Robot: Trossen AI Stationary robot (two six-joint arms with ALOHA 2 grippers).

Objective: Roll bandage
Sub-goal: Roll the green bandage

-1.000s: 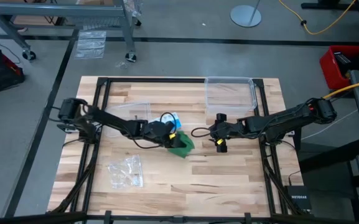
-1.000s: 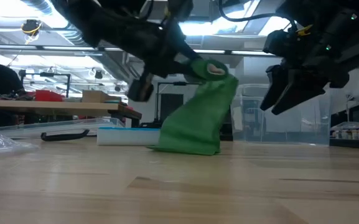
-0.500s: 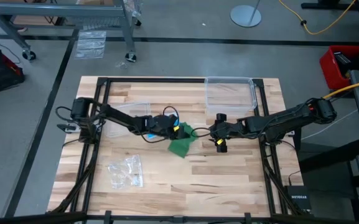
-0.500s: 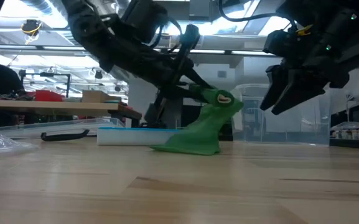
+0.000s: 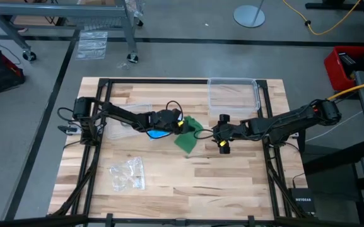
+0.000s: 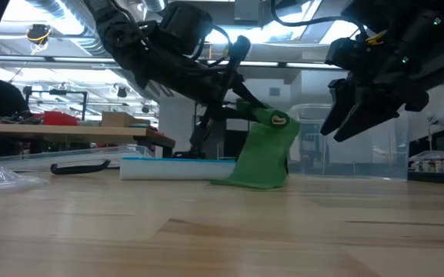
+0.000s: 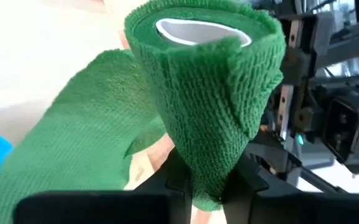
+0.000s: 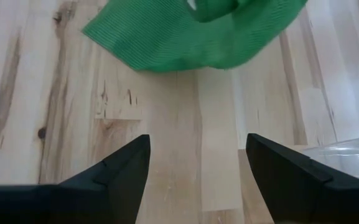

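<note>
The bandage [image 7: 204, 106] hangs partly rolled from our left end effector [image 7: 207, 180], pinched for winding; our right end effector [image 8: 198, 168] waits wide beside it.

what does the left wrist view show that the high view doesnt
Only the left wrist view shows the white core inside the rolled end of the bandage, with the left tool clamped on it. Only the high view shows the clear box and the plastic bag. Both show the bandage's loose green tail.
</note>
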